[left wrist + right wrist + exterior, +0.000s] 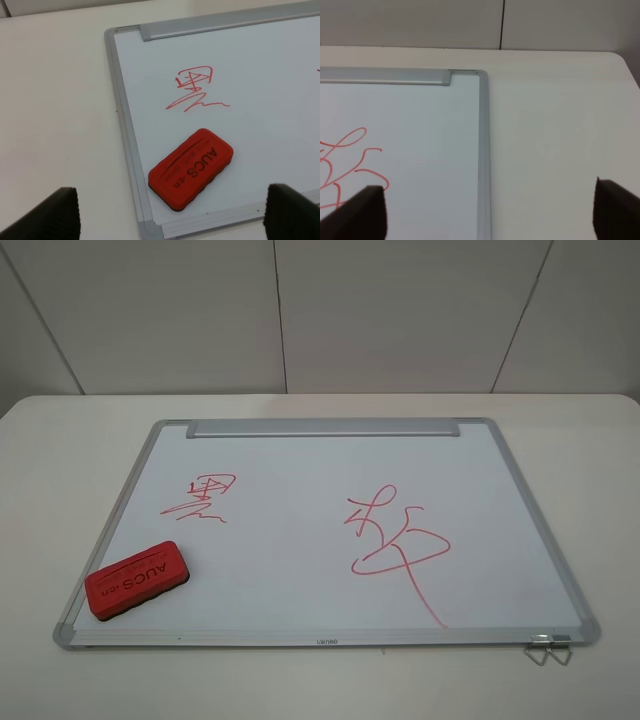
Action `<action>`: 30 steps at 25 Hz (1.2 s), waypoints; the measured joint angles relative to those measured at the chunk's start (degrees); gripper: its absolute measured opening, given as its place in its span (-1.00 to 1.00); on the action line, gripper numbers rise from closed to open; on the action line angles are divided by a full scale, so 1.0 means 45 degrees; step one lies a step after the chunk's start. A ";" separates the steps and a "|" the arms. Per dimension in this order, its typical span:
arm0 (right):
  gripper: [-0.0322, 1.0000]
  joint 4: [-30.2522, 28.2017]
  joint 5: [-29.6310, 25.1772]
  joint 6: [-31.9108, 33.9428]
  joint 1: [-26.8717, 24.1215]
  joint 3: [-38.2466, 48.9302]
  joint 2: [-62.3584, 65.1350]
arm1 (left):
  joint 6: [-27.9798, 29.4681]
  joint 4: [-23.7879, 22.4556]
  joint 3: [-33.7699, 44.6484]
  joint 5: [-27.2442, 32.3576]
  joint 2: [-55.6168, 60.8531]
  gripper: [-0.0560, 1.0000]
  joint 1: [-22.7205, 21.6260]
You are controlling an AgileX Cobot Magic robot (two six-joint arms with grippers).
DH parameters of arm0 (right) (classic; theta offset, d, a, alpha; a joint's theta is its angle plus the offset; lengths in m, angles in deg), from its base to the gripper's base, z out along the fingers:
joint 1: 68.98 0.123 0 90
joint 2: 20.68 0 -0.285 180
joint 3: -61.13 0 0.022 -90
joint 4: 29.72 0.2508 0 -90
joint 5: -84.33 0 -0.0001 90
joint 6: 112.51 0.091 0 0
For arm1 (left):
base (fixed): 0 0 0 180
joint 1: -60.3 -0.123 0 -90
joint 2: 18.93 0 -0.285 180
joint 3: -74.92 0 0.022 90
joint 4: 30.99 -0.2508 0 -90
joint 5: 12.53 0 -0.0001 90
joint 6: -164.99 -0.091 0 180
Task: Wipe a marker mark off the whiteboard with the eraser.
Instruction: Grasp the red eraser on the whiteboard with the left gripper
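Target is the marker mark (200,498), the small stacked red scribble on the left half of the whiteboard (290,455), well apart from the big looping scribble (395,540) on the right. The eraser (137,580) lies flat, label up, skewed in the board's near left corner, near the mark but not touching it. Left gripper (170,220) is held back high on the near side, facing the eraser, jaws wide apart and empty. Right gripper (491,212) is held back high on the near side too, facing the board's right edge, jaws also apart and empty. This looks like a left-arm job. I'd move over the eraser, yaw the wrist to match its skew, drop straight down and clamp across the short sides, low on the block. Keep the dark pad flat, slide it up to the mark and make short overlapping passes. Go light on pressure, since nothing visible pins the board to the table (60,440) and it may slide.
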State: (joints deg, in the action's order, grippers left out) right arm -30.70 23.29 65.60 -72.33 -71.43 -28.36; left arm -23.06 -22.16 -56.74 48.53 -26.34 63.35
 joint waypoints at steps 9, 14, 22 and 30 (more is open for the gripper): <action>0.43 0.0000 0.0000 0.0000 0.0000 0.0000 0.0000 | 0.0000 0.0000 0.0000 0.0000 0.0000 0.50 0.0000; 0.43 0.0000 0.0000 0.0000 0.0000 0.0000 0.0000 | 0.0000 0.0000 0.0000 0.0000 0.0000 0.50 0.0000; 0.43 0.0000 0.0000 0.0000 0.0000 0.0000 0.0000 | 0.0000 0.0000 0.0000 0.0000 0.0000 0.50 0.0000; 0.43 0.0000 0.0000 0.0000 0.0000 0.0000 0.0000 | 0.0000 0.0000 0.0000 0.0000 0.0000 0.50 0.0353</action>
State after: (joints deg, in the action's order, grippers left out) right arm -30.70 23.29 65.60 -72.33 -71.43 -28.36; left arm -23.06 -22.16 -56.74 48.53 -26.34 64.94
